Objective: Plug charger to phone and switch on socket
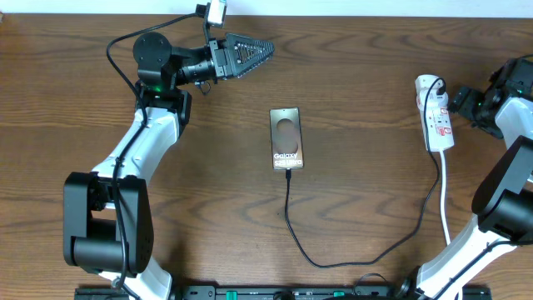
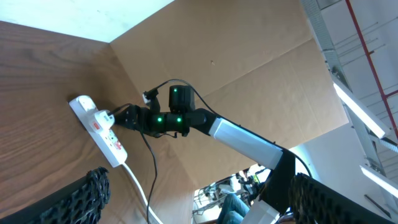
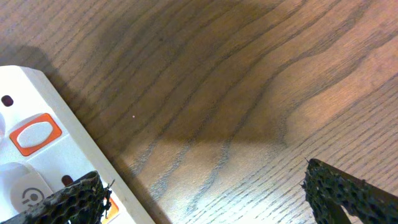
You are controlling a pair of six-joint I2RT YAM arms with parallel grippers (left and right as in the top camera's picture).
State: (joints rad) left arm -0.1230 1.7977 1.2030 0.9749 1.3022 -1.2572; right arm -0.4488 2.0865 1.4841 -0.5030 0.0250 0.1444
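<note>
The phone (image 1: 286, 137) lies flat mid-table, its bronze screen up. The charger, a thin black cable (image 1: 316, 260), meets the phone's bottom edge, loops toward the front and rises to the black plug (image 1: 435, 88) in the socket (image 1: 435, 118). The socket is a white power strip at the right. It also shows in the left wrist view (image 2: 102, 130) and the right wrist view (image 3: 31, 155), where an orange-red switch (image 3: 36, 134) is visible. My right gripper (image 1: 458, 100) (image 3: 208, 196) is open, its left finger over the strip's edge. My left gripper (image 1: 250, 52) (image 2: 211, 199) is open and empty, raised near the back edge, about mid-way across.
The strip's white cord (image 1: 445, 208) runs toward the front edge by the right arm's base. The table is brown wood. A cardboard wall stands behind the right arm (image 2: 249, 140).
</note>
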